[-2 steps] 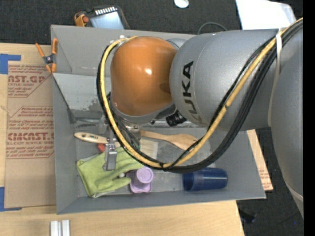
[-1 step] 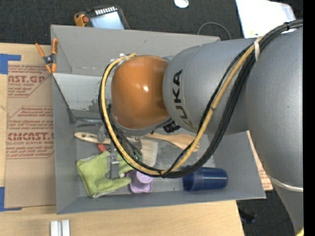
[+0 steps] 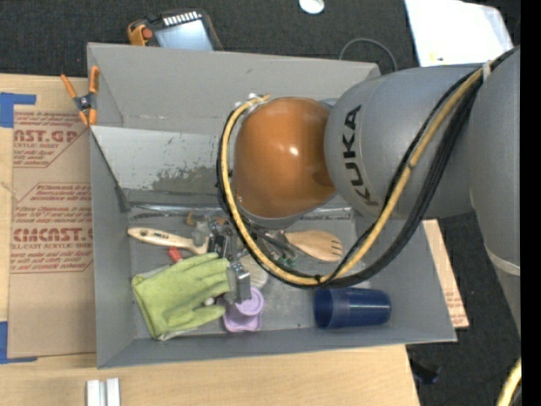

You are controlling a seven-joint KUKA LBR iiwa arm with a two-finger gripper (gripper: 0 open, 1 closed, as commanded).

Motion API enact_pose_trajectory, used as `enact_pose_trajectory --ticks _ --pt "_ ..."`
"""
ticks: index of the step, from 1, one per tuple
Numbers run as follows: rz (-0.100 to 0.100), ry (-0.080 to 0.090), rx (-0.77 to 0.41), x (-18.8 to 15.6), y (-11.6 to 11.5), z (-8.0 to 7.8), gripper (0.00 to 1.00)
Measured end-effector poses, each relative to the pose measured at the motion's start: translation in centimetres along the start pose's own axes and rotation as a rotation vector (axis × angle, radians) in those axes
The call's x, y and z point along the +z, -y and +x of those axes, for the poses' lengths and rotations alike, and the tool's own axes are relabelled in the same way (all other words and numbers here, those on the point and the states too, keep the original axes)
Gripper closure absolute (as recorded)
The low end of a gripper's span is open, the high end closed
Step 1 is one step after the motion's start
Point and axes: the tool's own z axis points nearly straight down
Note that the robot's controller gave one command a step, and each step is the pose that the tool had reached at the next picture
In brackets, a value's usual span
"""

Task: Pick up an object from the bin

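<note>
grey metal bin (image 3: 110, 184) with a few loose things scattered over its floor. the arm (image 3: 423, 142) reaches in from the right, and its rounded orange cover (image 3: 279, 155) hangs over the middle of the bin, with a yellow cable (image 3: 404, 189) looping around it.

below the cover, the gripper (image 3: 235, 279) is down low in the lower left part of the bin, at the right edge of a crumpled yellow-green cloth (image 3: 177, 299). the cloth lies spread in the lower left corner, close to the bin's front wall. the gripper's tip overlaps the cloth's right border, so the 2 look to be touching there. whether the cloth is actually caught cannot be told. whether the jaws are spread or pressed together cannot be told either, as the metal parts crowd together in shadow under the cover.

a small pale purple round thing (image 3: 245, 315) sits just below the gripper's tip, against the cloth's lower right edge. well to its right, a dark blue cup (image 3: 353, 308) lies on its side near the front wall. a wooden fork (image 3: 317, 245) lies above the cup, partly under the arm. a wooden-handled tool (image 3: 161, 238) lies just above the cloth, pointing toward the gripper.
</note>
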Motion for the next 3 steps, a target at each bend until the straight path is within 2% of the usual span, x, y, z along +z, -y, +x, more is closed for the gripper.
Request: enact_pose_trajectory --ticks 1,2,3 --pt "0.000 0.000 0.221 6.2 -0.3 0.7 0.00" --pt "0.001 -0.002 0.244 10.1 0.0 -1.7 0.00" --pt "0.000 -0.001 0.064 10.4 -3.0 -3.1 0.00"
